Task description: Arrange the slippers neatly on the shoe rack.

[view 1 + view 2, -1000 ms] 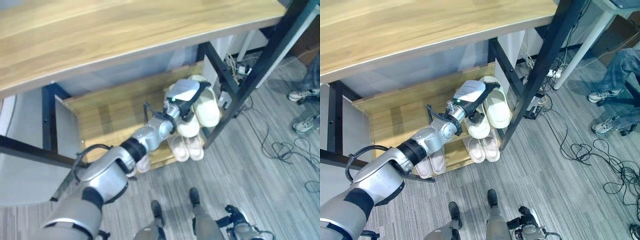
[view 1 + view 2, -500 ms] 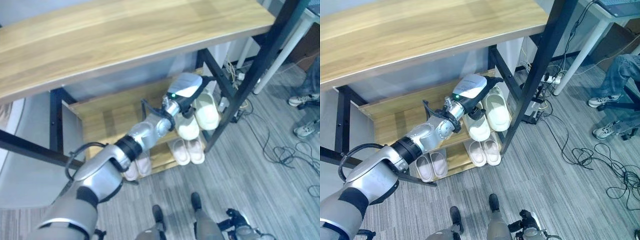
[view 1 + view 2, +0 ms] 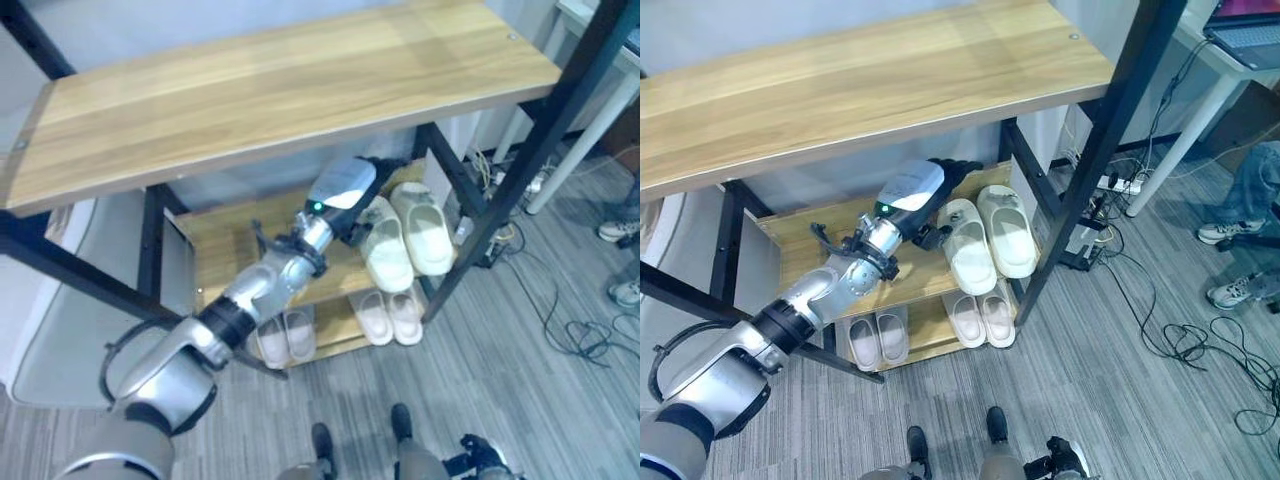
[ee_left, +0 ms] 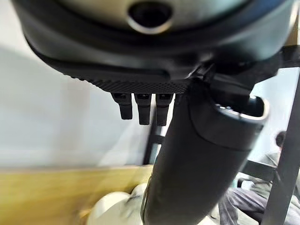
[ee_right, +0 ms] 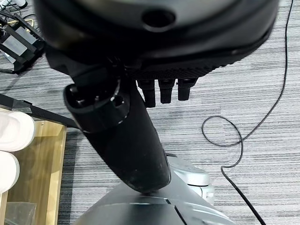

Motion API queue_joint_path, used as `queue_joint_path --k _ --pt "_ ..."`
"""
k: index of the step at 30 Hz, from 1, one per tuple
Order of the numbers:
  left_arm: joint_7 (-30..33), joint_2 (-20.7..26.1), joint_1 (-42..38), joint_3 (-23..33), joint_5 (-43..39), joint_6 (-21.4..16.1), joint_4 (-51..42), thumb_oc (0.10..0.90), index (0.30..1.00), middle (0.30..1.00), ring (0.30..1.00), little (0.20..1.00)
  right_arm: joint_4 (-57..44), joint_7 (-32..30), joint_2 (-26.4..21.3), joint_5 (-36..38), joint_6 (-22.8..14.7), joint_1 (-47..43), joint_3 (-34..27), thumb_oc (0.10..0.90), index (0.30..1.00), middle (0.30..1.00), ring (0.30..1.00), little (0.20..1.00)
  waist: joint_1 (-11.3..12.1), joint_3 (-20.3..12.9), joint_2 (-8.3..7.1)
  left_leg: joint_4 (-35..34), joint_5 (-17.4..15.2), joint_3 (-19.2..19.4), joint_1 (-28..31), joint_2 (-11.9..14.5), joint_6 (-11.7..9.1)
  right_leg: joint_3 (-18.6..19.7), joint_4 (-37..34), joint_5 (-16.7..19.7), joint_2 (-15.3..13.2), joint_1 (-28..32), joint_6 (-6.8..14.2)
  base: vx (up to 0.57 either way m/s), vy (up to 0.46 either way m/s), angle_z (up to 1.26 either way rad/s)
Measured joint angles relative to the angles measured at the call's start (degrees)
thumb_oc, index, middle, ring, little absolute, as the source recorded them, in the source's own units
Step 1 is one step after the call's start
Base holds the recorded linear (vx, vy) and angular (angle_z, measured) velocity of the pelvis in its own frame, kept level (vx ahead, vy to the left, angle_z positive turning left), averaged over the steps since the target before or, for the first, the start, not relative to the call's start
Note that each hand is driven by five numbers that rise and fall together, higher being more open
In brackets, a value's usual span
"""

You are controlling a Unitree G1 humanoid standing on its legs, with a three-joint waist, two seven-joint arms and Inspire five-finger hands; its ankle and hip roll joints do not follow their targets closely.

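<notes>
Two cream slippers lie side by side on the rack's middle shelf [image 3: 805, 245], the left one [image 3: 968, 255] next to the right one [image 3: 1008, 230]. My left hand [image 3: 910, 190] hovers over the shelf just left of the left slipper's toe end, fingers [image 3: 955, 165] straight, thumb close to the toe, holding nothing. In the left wrist view the thumb [image 4: 201, 159] stands over a cream slipper [image 4: 112, 208]. My right hand [image 5: 122, 136] hangs low over the grey floor beside the rack's bottom shelf, relaxed and empty.
Two pale pairs [image 3: 980, 318] [image 3: 878, 338] sit on the bottom shelf. The wide wooden top board [image 3: 870, 80] overhangs the middle shelf. A black post [image 3: 1090, 170] bounds the rack on the right. Cables [image 3: 1180, 340] and a person's legs [image 3: 1240, 220] are further right.
The camera has shifted. My left hand has come off the left cream slipper and drawn back to the left; the slipper now lies on the shelf beside its mate.
</notes>
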Motion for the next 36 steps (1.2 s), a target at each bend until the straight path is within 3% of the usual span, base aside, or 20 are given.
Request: queue_joint_path --k 5,12,25,36 --pt "-0.58 -0.19 6.57 1.78 -0.89 -0.19 -1.98 0.8 0.9 0.9 0.9 0.9 -0.09 0.12 1.29 0.0 0.01 0.31 -0.61 0.8 0.9 0.9 0.9 0.9 -0.01 -0.95 -1.23 0.0 -0.16 -0.1 -0.04 -0.18 0.16 -0.16 -0.1 0.34 -0.02 0.09 -0.32 0.0 0.0 0.01" --pt "-3.29 -1.46 16.81 8.25 -10.83 -1.51 -10.87 0.8 0.9 0.9 0.9 0.9 -0.29 0.08 2.13 0.01 0.05 1.1 -2.13 0.8 0.9 0.9 0.9 0.9 0.11 -1.57 -1.59 -0.02 -0.47 -0.12 0.87 -0.12 0.19 -0.18 -0.31 0.28 0.04 1.14 -0.3 0.0 0.0 0.0" --pt "-10.5 -3.54 22.29 7.59 -22.99 -2.3 -12.33 0.8 0.9 0.9 0.9 0.9 -0.48 0.23 2.19 0.07 0.04 1.87 -2.19 0.8 0.9 0.9 0.9 0.9 0.76 -2.14 -1.09 0.0 -0.38 -0.17 0.87 -0.17 0.08 -0.2 -0.31 0.27 -0.15 1.15 -0.32 0.0 0.0 0.0" --pt "-11.63 -5.79 22.48 4.0 -23.31 -2.3 -12.16 0.8 0.9 0.9 0.9 0.9 -0.5 0.25 2.2 0.25 0.02 1.82 -2.07 0.8 0.9 0.9 0.9 0.9 0.39 -2.16 -1.07 0.0 -0.28 -0.11 0.95 -0.17 -0.04 -0.13 -0.34 -0.19 -0.1 1.13 0.11 0.0 0.0 0.0"
